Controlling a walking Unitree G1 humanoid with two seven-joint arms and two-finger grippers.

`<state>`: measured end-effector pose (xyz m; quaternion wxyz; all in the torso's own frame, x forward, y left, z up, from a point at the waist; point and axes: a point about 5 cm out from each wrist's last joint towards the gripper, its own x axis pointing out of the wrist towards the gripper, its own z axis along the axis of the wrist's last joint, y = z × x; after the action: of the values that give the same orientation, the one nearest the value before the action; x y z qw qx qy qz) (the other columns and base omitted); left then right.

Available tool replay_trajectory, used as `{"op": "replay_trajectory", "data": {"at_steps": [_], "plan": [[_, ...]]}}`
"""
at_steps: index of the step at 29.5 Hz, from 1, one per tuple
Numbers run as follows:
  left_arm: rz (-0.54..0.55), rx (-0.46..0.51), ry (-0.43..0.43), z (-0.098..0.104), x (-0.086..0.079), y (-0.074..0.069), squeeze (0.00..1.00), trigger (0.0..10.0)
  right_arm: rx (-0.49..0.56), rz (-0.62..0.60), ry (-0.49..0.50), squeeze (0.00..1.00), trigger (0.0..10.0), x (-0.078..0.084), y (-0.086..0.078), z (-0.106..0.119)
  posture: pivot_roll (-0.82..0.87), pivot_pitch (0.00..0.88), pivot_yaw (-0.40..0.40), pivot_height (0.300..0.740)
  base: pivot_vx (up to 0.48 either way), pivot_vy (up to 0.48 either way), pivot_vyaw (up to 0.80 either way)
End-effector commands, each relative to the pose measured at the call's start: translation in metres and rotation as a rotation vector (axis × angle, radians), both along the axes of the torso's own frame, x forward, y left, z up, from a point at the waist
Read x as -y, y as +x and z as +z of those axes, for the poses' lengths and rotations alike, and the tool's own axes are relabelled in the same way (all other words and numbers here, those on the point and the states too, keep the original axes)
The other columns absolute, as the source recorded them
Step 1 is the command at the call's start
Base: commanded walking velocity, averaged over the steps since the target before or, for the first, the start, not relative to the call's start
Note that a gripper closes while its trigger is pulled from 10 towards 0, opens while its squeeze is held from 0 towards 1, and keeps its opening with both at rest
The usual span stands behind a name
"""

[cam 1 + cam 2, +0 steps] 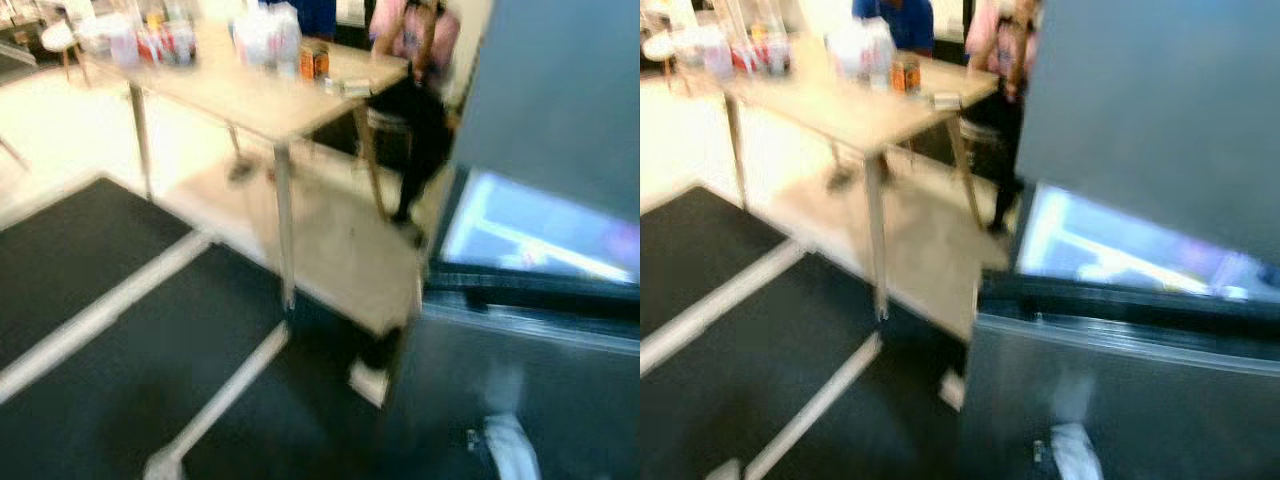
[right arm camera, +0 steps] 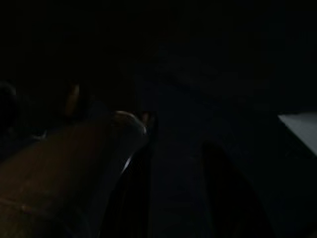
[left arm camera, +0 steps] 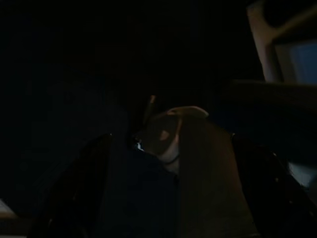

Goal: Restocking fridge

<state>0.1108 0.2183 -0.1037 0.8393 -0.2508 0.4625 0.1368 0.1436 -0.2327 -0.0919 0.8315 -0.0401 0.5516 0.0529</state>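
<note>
Head views motion-blurred. Fridge [image 1: 1140,150] cut off at the right edge; contents of its lit opening unreadable. Bottles and cans on the bench [image 1: 250,95] too smeared to identify. Person behind it [image 1: 415,60] cropped at the top. Both my wrist views nearly black.

A smooth, dull-sheened grey metal skin is shown on the fridge [image 1: 1120,400] at near right. The far table [image 1: 250,95] is topped in pale, matt wood on thin wooden legs. Dark matt mats [image 1: 90,380] are laid on the pale glossy floor [image 1: 50,130].
</note>
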Motion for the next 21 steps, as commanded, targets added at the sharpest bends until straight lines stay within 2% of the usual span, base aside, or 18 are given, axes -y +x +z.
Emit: {"op": "replay_trajectory", "data": {"at_steps": [1, 5, 6, 8, 9, 10, 11, 12, 13, 14, 15, 17, 18, 20, 21], "plan": [[-0.001, -0.001, -0.009, -0.001, 0.001, -0.002, 0.0, 10.0, 0.031, -0.047, -0.009, 0.0, 10.0, 0.006, 0.001, 0.002, -0.04, 0.0, 0.018, 0.74, 0.0, 0.0, 0.0], [-0.001, 0.01, -0.013, 0.0, 0.002, 0.001, 0.0, 10.0, 0.164, -0.159, 0.005, 0.0, 10.0, 0.014, 0.021, 0.013, -0.04, 0.0, 0.02, 0.74, 0.0, 0.0, 0.0], [-0.001, 0.01, -0.013, 0.0, 0.002, 0.001, 0.0, 10.0, 0.164, -0.159, 0.005, 0.0, 10.0, 0.014, 0.021, 0.013, -0.04, 0.0, 0.02, 0.74, 0.0, 0.0, 0.0], [-0.004, 0.015, -0.015, 0.0, 0.002, 0.002, 0.0, 10.0, 0.263, -0.218, 0.022, 0.0, 10.0, 0.021, 0.041, 0.025, -0.04, 0.0, 0.022, 0.74, 0.0, 0.0, 0.0], [-0.004, 0.015, -0.015, 0.0, 0.002, 0.002, 0.0, 10.0, 0.263, -0.218, 0.022, 0.0, 10.0, 0.021, 0.041, 0.025, -0.04, 0.0, 0.022, 0.74, 0.0, 0.0, 0.0], [-0.005, 0.017, -0.015, 0.001, 0.002, 0.003, 0.0, 10.0, 0.364, -0.237, 0.033, 0.0, 10.0, 0.022, 0.07, 0.042, -0.04, 0.0, 0.022, 0.74, 0.0, 0.0, 0.0], [-0.006, 0.019, -0.015, 0.001, 0.002, 0.003, 0.0, 10.0, 0.439, -0.248, 0.041, 0.0, 10.0, 0.022, 0.091, 0.056, -0.04, 0.0, 0.022, 0.74, 0.0, 0.0, 0.0], [-0.006, 0.019, -0.015, 0.001, 0.002, 0.003, 0.0, 10.0, 0.439, -0.248, 0.041, 0.0, 10.0, 0.022, 0.091, 0.056, -0.04, 0.0, 0.022, 0.74, 0.0, 0.0, 0.0], [-0.008, 0.02, -0.015, 0.001, 0.002, 0.004, 0.0, 10.0, 0.538, -0.271, 0.063, 0.0, 10.0, 0.022, 0.117, 0.076, -0.04, 0.0, 0.022, 0.74, 0.0, 0.0, 0.0], [-0.008, 0.021, -0.015, 0.001, 0.002, 0.004, 0.0, 10.0, 0.608, -0.285, 0.078, 0.0, 10.0, 0.021, 0.135, 0.091, -0.04, 0.0, 0.022, 0.74, 0.0, 0.0, 0.0], [-0.008, 0.021, -0.015, 0.001, 0.002, 0.004, 0.0, 10.0, 0.608, -0.285, 0.078, 0.0, 10.0, 0.021, 0.135, 0.091, -0.04, 0.0, 0.022, 0.74, 0.0, 0.0, 0.0], [-0.004, 0.024, -0.017, 0.001, 0.002, 0.004, 0.0, 10.0, 0.777, -0.283, 0.084, 0.0, 10.0, 0.02, 0.175, 0.134, -0.03, 0.0, 0.019, 0.74, 0.0, 0.0, 0.0], [-0.004, 0.024, -0.017, 0.001, 0.002, 0.004, 0.0, 10.0, 0.777, -0.283, 0.084, 0.0, 10.0, 0.02, 0.175, 0.134, -0.03, 0.0, 0.019, 0.74, 0.0, 0.0, 0.0], [-0.001, 0.025, -0.018, 0.001, 0.002, 0.004, 0.0, 10.0, 0.862, -0.261, 0.071, 0.0, 10.0, 0.018, 0.193, 0.159, -0.03, 0.0, 0.016, 0.74, 0.0, 0.0, 0.0], [-0.001, 0.025, -0.018, 0.001, 0.002, 0.004, 0.0, 10.0, 0.862, -0.261, 0.071, 0.0, 10.0, 0.018, 0.193, 0.159, -0.03, 0.0, 0.016, 0.74, 0.0, 0.0, 0.0]]}}
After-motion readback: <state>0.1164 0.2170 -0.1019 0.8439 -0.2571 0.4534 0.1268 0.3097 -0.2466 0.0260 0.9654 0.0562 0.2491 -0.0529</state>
